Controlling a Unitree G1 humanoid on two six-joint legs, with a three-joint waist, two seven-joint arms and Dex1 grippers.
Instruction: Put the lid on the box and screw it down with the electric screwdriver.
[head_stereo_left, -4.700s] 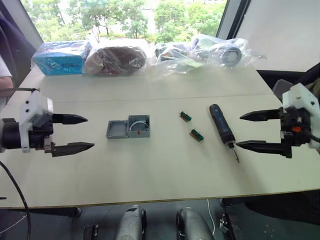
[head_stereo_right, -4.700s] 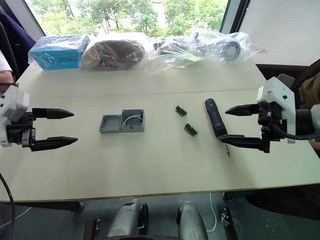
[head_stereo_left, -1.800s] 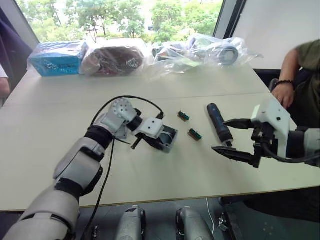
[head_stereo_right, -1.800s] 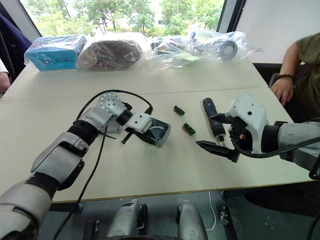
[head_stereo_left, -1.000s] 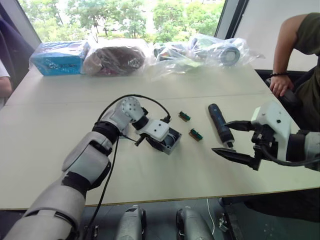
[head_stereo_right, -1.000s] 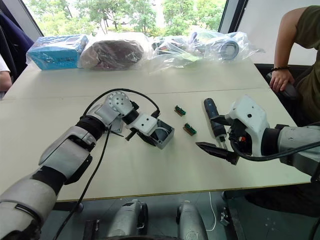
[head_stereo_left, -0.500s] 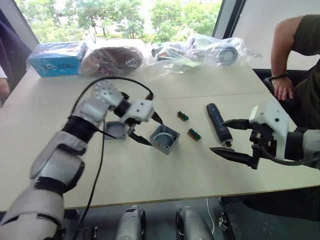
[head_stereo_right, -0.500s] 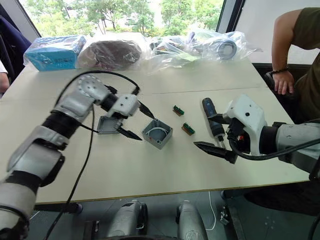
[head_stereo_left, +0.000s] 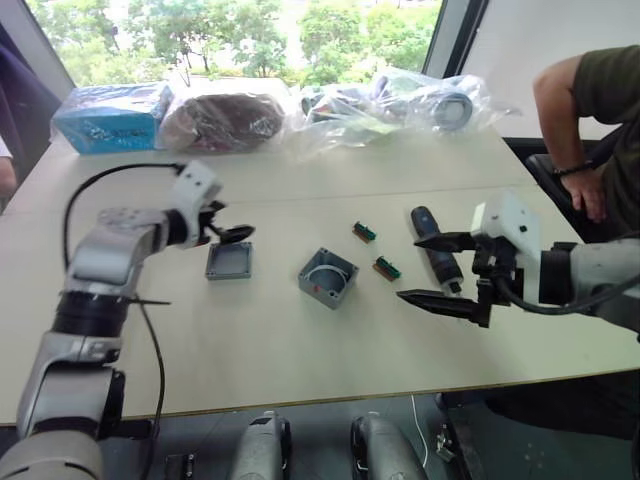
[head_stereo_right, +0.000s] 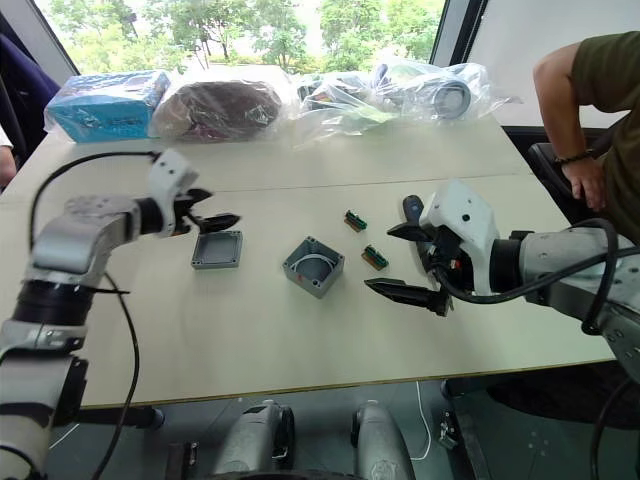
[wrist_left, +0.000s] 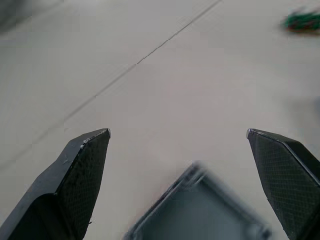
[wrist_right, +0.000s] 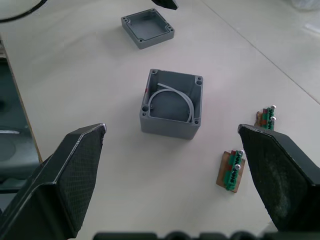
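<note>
The box (head_stereo_left: 328, 277) stands open side up at the table's middle, turned cornerwise, with a white wire loop and a bit of red inside. To its left lies the lid (head_stereo_left: 228, 260), rimmed side up. My left gripper (head_stereo_left: 238, 235) hovers open just over the lid's far edge, holding nothing; the left wrist view has the lid (wrist_left: 200, 212) below its spread fingers. My right gripper (head_stereo_left: 418, 270) is open to the right of the box, empty. The electric screwdriver (head_stereo_left: 432, 240) lies behind it, partly covered by its fingers.
Two small green-red parts (head_stereo_left: 364, 231) (head_stereo_left: 386, 267) lie between the box and the screwdriver. Plastic-wrapped items (head_stereo_left: 390, 100) and a blue carton (head_stereo_left: 105, 115) line the far edge. A person (head_stereo_left: 590, 110) sits at the right side of the table.
My left gripper has let go of the box, leaving it further right and turned, and has drawn back left to the lid. My right gripper has edged left toward the box.
</note>
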